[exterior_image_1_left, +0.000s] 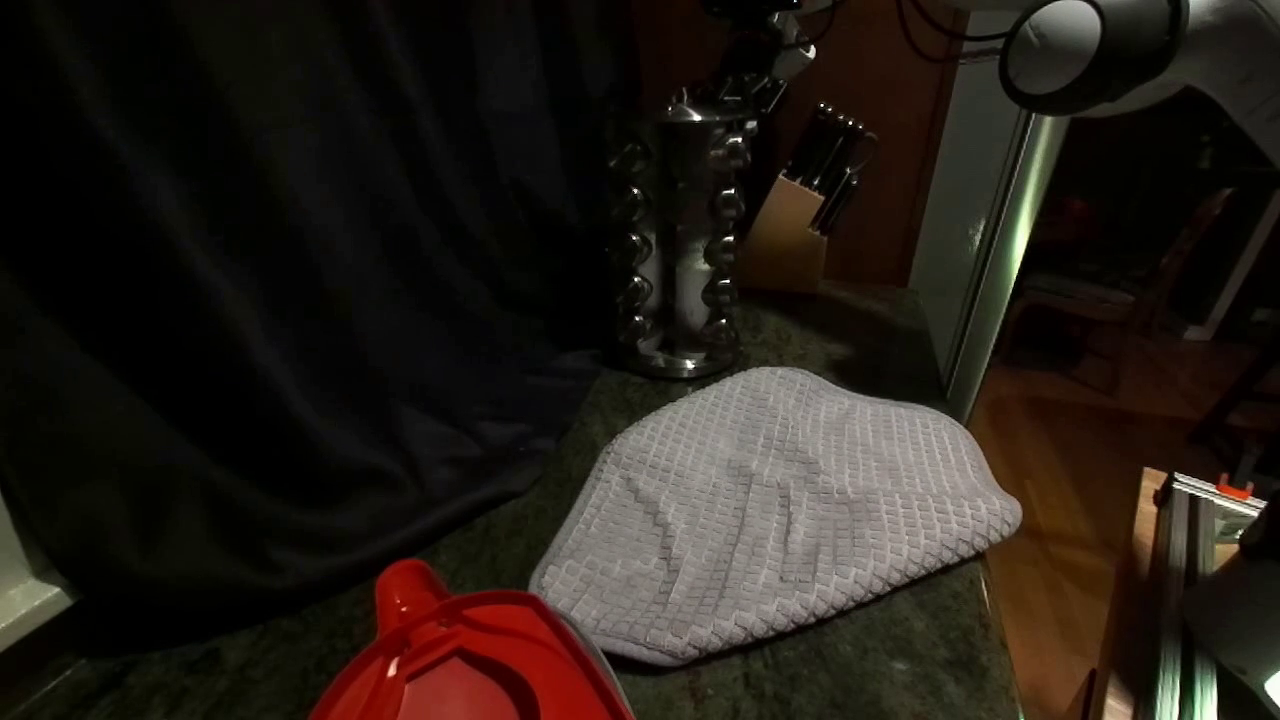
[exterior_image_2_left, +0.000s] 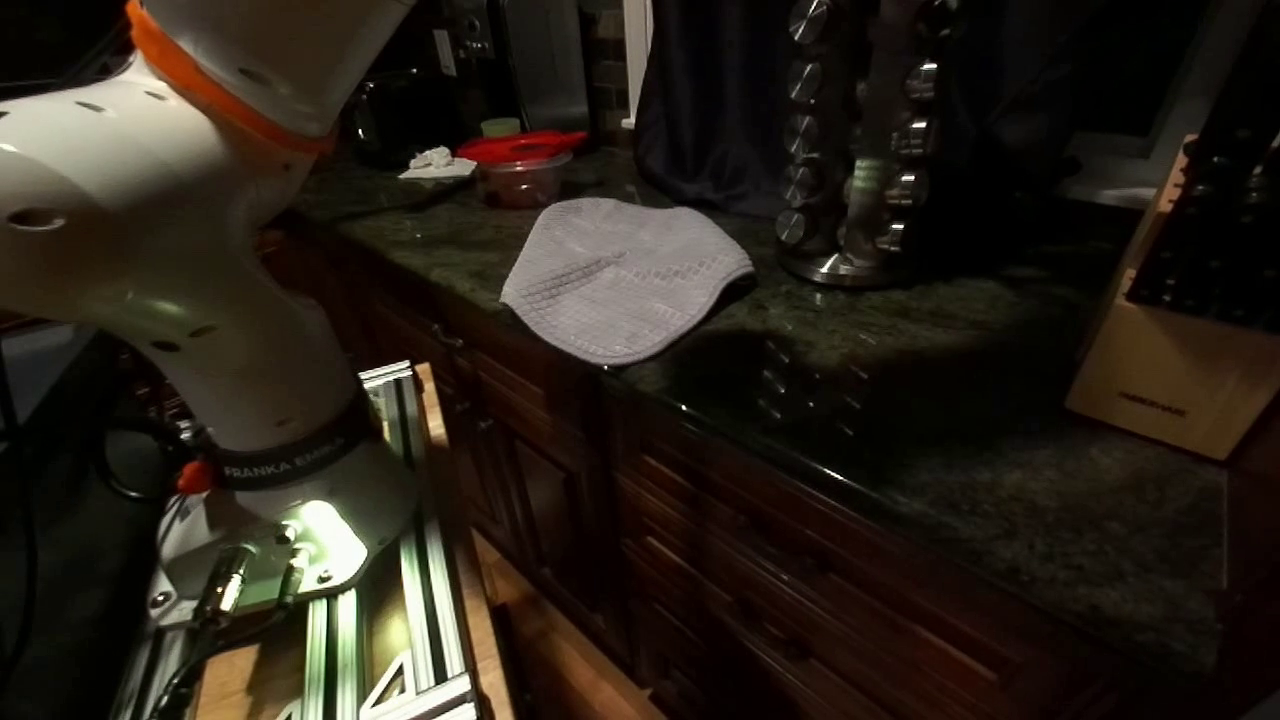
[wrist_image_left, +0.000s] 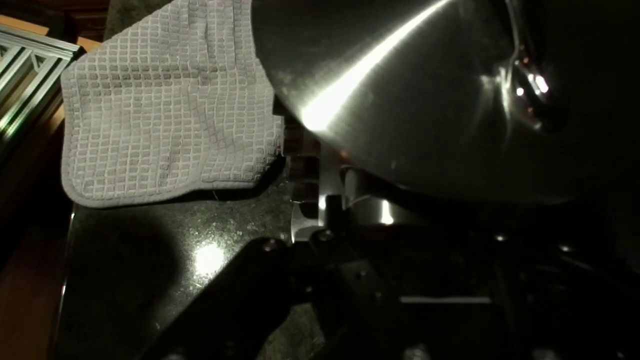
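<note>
In an exterior view, my gripper (exterior_image_1_left: 755, 95) is hanging near the top of the spice rack (exterior_image_1_left: 690, 240), standing on the table (exterior_image_1_left: 880, 635); a hasty push could be toppling it. In an exterior view, the curtain (exterior_image_2_left: 715, 110) is blocking the way behind it, the towel (exterior_image_2_left: 625, 280) lying near. In the wrist view, I am not seeing, for darkness, if the jaws are apart or together.

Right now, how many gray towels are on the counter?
1: a gray towel, the same in all views, lies on the counter between the red-lidded container and metal rack. Another could hide in the dark.
</note>
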